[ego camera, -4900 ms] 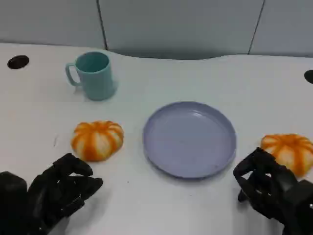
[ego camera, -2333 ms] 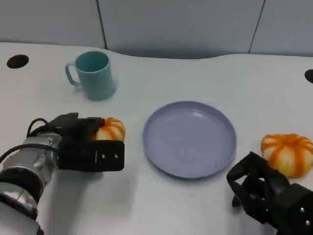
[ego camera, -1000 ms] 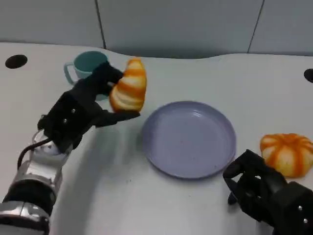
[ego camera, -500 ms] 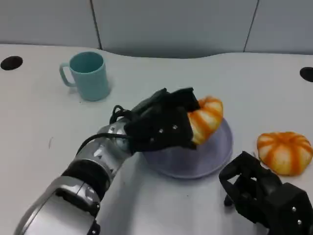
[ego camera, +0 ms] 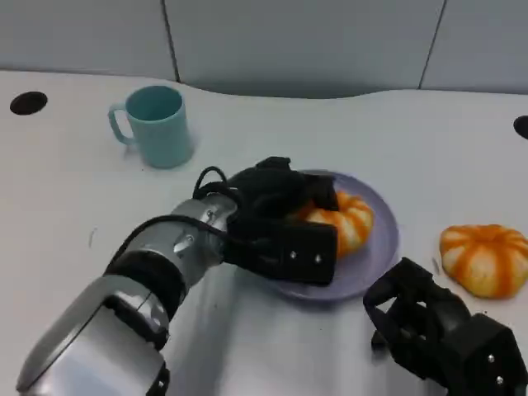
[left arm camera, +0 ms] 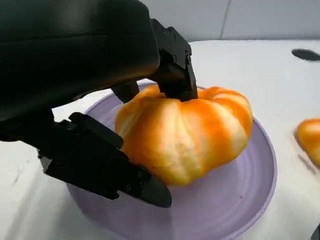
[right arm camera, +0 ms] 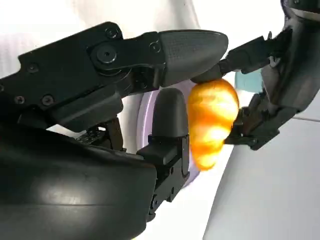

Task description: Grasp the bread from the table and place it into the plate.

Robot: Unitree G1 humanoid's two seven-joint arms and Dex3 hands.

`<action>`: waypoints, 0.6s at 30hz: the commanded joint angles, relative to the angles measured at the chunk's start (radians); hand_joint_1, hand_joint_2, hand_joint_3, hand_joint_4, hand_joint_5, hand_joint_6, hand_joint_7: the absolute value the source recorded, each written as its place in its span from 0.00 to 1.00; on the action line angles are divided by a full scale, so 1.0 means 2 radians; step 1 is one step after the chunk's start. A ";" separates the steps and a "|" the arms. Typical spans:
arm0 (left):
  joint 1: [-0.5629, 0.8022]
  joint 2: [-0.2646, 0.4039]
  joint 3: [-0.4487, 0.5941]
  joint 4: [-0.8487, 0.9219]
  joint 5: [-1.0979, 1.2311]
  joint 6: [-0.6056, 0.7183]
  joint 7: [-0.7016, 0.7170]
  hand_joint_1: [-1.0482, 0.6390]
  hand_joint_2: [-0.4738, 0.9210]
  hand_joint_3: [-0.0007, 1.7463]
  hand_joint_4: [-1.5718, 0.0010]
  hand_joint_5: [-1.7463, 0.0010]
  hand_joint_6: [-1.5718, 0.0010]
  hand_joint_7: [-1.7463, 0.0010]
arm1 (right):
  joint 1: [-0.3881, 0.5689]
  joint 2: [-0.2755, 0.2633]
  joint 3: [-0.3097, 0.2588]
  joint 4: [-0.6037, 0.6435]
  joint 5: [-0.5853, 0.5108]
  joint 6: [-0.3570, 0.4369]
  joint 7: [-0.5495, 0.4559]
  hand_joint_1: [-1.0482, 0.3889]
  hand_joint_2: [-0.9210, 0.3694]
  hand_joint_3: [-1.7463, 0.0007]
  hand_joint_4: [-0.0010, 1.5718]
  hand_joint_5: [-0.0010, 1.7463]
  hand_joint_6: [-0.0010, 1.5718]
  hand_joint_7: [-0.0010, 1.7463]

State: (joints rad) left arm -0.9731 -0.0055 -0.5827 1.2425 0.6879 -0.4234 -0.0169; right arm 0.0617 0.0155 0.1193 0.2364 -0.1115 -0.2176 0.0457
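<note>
Bread in plate, left hand gripping

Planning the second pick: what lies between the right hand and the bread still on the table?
Bare white table; the head view shows right hand near the bread.

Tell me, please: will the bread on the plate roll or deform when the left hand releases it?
The bread probably stays put: its broad underside seems to rest on the plate. It looks soft, so the left hand might dent it slightly.
</note>
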 commanded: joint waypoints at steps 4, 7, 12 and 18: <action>-0.038 0.009 -0.019 0.004 0.021 -0.005 0.004 0.09 1.00 0.17 1.00 0.85 0.97 0.85 | -0.006 -0.003 -0.003 0.012 0.004 -0.013 -0.001 0.52 0.00 0.80 0.42 1.00 0.25 1.00; -0.045 0.011 -0.018 0.004 0.018 -0.003 -0.005 0.07 1.00 0.23 1.00 0.92 0.98 0.87 | -0.008 -0.003 -0.004 0.018 0.006 -0.021 0.001 0.53 0.00 0.80 0.42 1.00 0.26 1.00; -0.049 0.021 -0.011 -0.002 0.008 -0.009 -0.014 0.05 1.00 0.27 1.00 0.96 0.98 0.87 | -0.010 -0.005 -0.007 0.020 0.009 -0.022 0.003 0.53 0.00 0.80 0.43 1.00 0.26 1.00; -0.042 0.036 0.004 -0.016 -0.009 -0.024 -0.024 0.06 1.00 0.27 0.99 0.96 0.97 0.88 | -0.011 -0.005 -0.010 0.024 0.014 -0.026 0.006 0.53 0.00 0.80 0.42 1.00 0.26 1.00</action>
State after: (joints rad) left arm -1.0550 0.0482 -0.5864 1.2218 0.6801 -0.4601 -0.0417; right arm 0.0462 0.0155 0.1069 0.2765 -0.0960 -0.2532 0.0542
